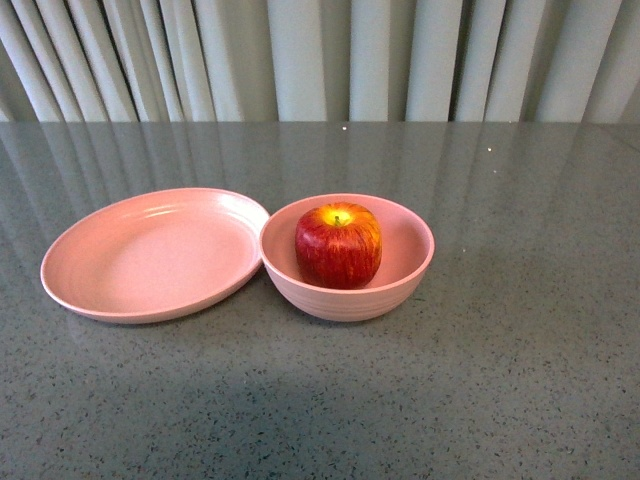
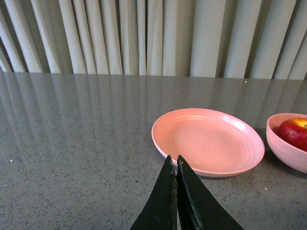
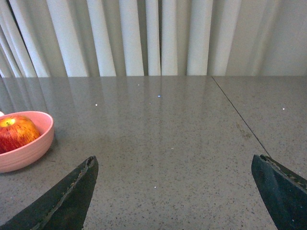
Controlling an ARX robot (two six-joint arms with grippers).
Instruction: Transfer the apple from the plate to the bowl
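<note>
The red apple [image 1: 338,245] sits upright inside the deep pink bowl [image 1: 400,290] at the table's middle. The shallow pink plate [image 1: 150,255] lies just left of the bowl, touching it, with nothing on it. Neither gripper shows in the front view. In the left wrist view my left gripper [image 2: 174,160] is shut and holds nothing, just short of the plate [image 2: 206,141]; the bowl [image 2: 285,148] with the apple [image 2: 295,132] is to the right of it. In the right wrist view my right gripper [image 3: 175,160] is open over bare table, well apart from the bowl [image 3: 26,153] and apple [image 3: 15,132].
The grey speckled table [image 1: 520,380] runs back to a pale pleated curtain [image 1: 320,60]. A thin seam [image 3: 240,120] crosses the tabletop in the right wrist view.
</note>
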